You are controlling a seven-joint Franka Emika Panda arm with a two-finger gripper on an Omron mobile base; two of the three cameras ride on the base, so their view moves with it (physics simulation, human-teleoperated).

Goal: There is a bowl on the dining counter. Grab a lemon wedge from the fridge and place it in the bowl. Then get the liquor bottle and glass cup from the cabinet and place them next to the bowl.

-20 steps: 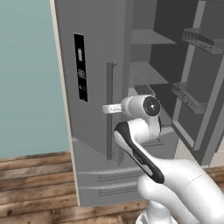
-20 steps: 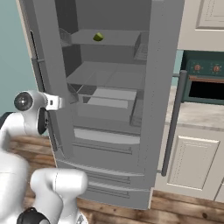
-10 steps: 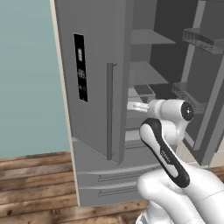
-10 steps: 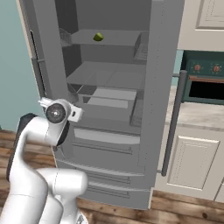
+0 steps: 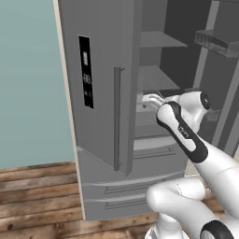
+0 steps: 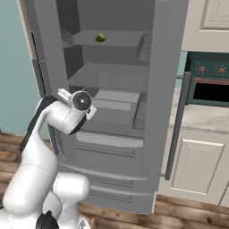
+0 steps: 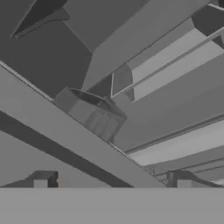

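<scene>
The grey fridge (image 5: pixel 98 70) stands with both upper doors swung open, its shelves and drawers bare to view. A small yellow-green lemon wedge (image 6: pixel 100 38) lies on the top shelf, well above my hand. My gripper (image 5: pixel 145 98) sits at mid height at the mouth of the fridge, just right of the left door's bar handle (image 5: pixel 116 116). In the right base view the gripper (image 6: pixel 62 93) is at the left side of the opening, below the middle shelf. The hand view has the gripper (image 7: pixel 112 183) open, its fingertips (image 7: pixel 41 182) far apart with nothing between them, facing grey shelves and a drawer.
The open right door (image 6: pixel 165 67) with its long handle (image 6: pixel 175 125) stands between the fridge and a dark oven (image 6: pixel 208 85). Below the oven are a stone counter (image 6: pixel 201 117) and a cream base unit (image 6: pixel 197 165). A cream wall cabinet (image 6: pixel 214 18) hangs top right. Door bins (image 5: pixel 217 42) stick out inside.
The arm has swung from the left door's handle to the right, to the fridge opening. The jaws have spread a little wider.
</scene>
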